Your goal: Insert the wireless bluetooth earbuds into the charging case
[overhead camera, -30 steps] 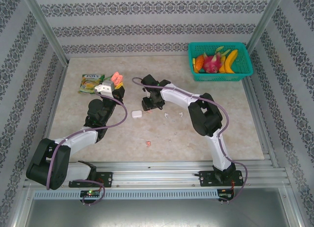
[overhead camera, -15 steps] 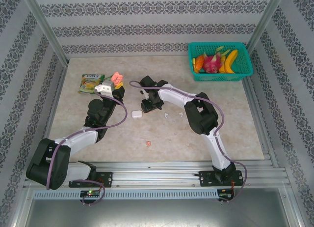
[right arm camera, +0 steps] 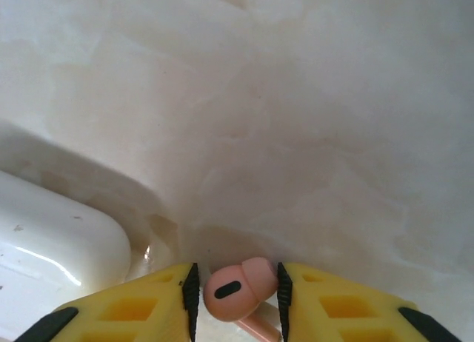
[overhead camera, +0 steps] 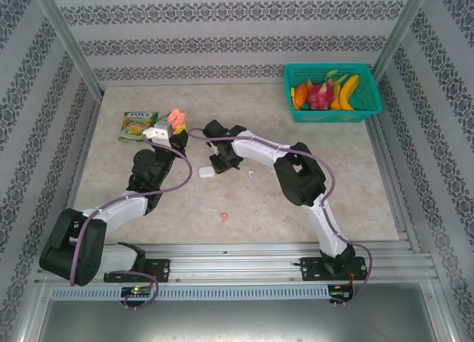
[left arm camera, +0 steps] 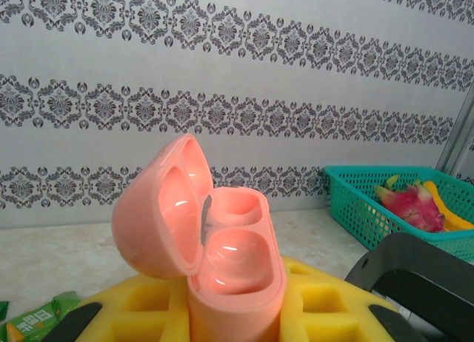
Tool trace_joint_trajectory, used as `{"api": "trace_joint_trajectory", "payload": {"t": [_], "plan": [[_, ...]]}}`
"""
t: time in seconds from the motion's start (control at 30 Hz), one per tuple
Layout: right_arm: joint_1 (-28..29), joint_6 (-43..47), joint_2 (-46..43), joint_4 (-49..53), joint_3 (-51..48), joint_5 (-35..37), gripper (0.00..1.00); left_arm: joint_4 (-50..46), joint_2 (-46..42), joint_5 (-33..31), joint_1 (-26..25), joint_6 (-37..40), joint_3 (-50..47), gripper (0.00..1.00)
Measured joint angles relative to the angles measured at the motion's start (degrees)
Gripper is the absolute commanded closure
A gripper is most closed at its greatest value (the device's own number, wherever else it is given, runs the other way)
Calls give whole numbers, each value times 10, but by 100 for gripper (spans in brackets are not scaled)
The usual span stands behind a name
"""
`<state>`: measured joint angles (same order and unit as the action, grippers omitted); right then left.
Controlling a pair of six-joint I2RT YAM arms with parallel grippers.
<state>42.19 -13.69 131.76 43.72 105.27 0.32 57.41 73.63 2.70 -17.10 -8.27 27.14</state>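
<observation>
- The counter (overhead camera: 348, 186) carries everything; a teal basket (overhead camera: 332, 116) of fruit sits in its far right corner, well apart from the work.
- The left hand (left arm camera: 229, 312) hangs above the far left part of the counter, clenched on the base of the pink charging case (left arm camera: 222, 246). The case is upright with its lid swung open, and both sockets look empty.
- The right hand (overhead camera: 219, 161) is down at the counter's surface, left of centre, just beside a white case (right arm camera: 52, 242) lying there.
- A pink earbud (right arm camera: 238, 286) rests on the counter between the right hand's pads. The right pad touches it and the left is just beside it; whether the hand is truly clenched I cannot tell.
- A 2nd pink earbud (overhead camera: 222, 217) lies toward the near edge.
- Step in hand, as I judge it: picking up the 1st pink earbud.
- The next move calls for a firm pinch without flicking so small a piece away, then a lift across to the open pink case, stem turned down into 1 socket.
</observation>
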Motion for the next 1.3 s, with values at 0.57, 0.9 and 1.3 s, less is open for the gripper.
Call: {"api": "trace_joint_trajectory", "payload": {"t": [0.57, 0.9, 1.3], "plan": [[-11, -183, -11, -19, -24, 16, 70, 0, 0, 0, 0, -4, 0, 100], [-12, -226, -11, -20, -22, 7, 58, 0, 0, 0, 0, -5, 0, 100], [-16, -212, -3, 20, -1, 19, 56, 0, 0, 0, 0, -8, 0, 100]]}}
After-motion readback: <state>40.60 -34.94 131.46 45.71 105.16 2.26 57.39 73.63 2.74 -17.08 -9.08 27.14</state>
